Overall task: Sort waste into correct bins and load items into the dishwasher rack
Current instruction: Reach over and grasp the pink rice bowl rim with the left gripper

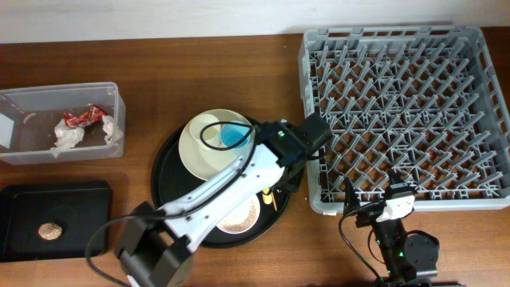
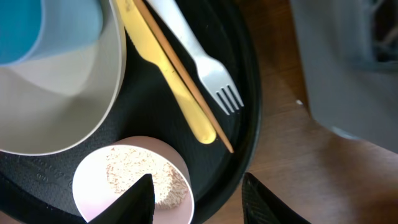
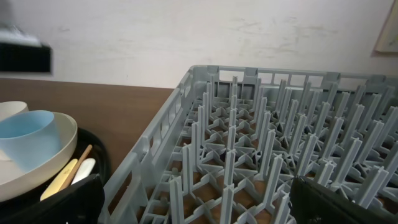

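On the round black tray (image 1: pixel 169 171) lie a cream plate (image 1: pixel 198 153) holding a blue cup (image 1: pixel 233 136), a pinkish bowl (image 2: pixel 93 180) with rice (image 2: pixel 140 174), a white fork (image 2: pixel 199 62) and a yellow utensil (image 2: pixel 174 87). My left gripper (image 2: pixel 199 202) is open just above the bowl's right rim, one finger over the bowl and the other over the table. My right gripper (image 3: pixel 199 205) is open and empty at the front edge of the grey rack (image 1: pixel 398 104). The clear tub (image 1: pixel 24 108) holds tissue (image 1: pixel 72 135) and a red wrapper (image 1: pixel 84 117).
A black rectangular tray (image 1: pixel 80 207) at the front left holds a small brown lump (image 1: pixel 50 231). A thin brown stick (image 2: pixel 196 99) lies along the yellow utensil. The rack wall (image 2: pixel 348 68) stands right of the round tray. My left arm crosses over the tray.
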{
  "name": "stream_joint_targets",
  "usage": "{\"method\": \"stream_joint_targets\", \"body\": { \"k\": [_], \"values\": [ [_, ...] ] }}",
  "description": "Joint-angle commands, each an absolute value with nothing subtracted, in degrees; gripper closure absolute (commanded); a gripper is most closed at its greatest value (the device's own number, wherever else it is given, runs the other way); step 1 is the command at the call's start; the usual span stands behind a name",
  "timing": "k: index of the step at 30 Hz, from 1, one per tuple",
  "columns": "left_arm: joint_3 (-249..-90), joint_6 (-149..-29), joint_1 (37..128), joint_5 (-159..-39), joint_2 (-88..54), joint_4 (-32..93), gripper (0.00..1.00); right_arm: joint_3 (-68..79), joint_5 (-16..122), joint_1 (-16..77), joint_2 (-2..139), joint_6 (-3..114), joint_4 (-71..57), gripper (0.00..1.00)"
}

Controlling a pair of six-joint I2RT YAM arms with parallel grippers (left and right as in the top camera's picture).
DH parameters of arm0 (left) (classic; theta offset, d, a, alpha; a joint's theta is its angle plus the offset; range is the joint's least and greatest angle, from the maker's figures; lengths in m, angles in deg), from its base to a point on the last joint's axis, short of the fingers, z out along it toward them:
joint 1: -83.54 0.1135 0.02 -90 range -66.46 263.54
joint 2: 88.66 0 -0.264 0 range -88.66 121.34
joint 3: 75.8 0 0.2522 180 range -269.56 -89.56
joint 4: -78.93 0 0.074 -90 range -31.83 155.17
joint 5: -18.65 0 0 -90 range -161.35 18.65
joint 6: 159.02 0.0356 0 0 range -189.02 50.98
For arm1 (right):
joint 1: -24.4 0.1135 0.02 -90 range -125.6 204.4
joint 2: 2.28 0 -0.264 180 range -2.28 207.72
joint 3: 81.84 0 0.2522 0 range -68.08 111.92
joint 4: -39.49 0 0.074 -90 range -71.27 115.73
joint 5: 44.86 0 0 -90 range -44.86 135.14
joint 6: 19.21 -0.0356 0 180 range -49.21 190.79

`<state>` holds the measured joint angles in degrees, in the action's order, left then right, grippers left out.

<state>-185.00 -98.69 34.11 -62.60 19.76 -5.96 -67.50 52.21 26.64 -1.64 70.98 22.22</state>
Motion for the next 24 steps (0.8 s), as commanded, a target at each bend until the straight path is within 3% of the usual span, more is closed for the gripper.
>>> {"method": "stream_joint_targets", "body": {
  "k": [1,4,5,7,9,10,11,12,14,15,20,21,24],
  "values": [
    [-185.18,-99.87,34.57,-60.33,21.71,-6.48,0.56,-67.76,51.95,26.59,-1.92,71.0,21.83,0.02],
    [-185.18,-102.43,34.63,-57.51,21.53,-11.01,0.6,-67.76,51.97,26.59,-1.92,71.0,21.83,0.02],
    [-185.18,-108.13,34.61,-51.8,21.53,-15.73,0.62,-67.76,51.95,26.59,-1.92,71.0,21.83,0.02],
    [-185.18,-108.7,34.74,-53.4,21.53,-16.45,0.52,-67.76,51.95,26.59,-1.92,71.0,21.83,0.02],
    [-185.18,-108.68,34.94,-58.71,21.53,-15.36,0.5,-67.76,51.95,26.59,-1.92,71.0,21.83,0.02],
    [-185.18,-108.68,34.94,-60.06,21.53,-14.59,0.42,-67.76,51.95,26.59,-1.92,71.0,21.83,0.02],
    [-185.18,-108.66,34.94,-60.22,21.53,-14.31,0.21,-67.76,51.95,26.59,-1.92,71.0,21.83,0.02],
    [-185.18,-108.66,34.94,-60.22,21.53,-14.4,0.2,-67.76,51.95,26.59,-1.92,71.0,21.83,0.02],
    [-185.18,-110.38,34.94,-60.24,21.53,-14.42,0.51,-67.76,51.95,26.59,-1.92,71.0,21.83,0.02],
    [-185.18,-112.53,34.76,-60.2,21.53,-14.53,0.58,-67.76,51.95,26.59,-1.92,71.0,21.83,0.02],
    [-184.67,-116.31,33.91,-60.17,21.53,-17.37,0.62,-67.76,51.97,26.59,-1.92,71.0,21.83,0.02],
    [-183.38,-116.33,33.52,-60.2,21.53,-16.54,0.67,-67.76,51.95,26.59,-1.92,71.0,21.83,0.02],
    [-177.02,-116.35,32.95,-60.22,21.53,-10.48,0.66,-67.76,51.95,26.59,-1.92,71.0,21.83,0.01]
  ]
}}
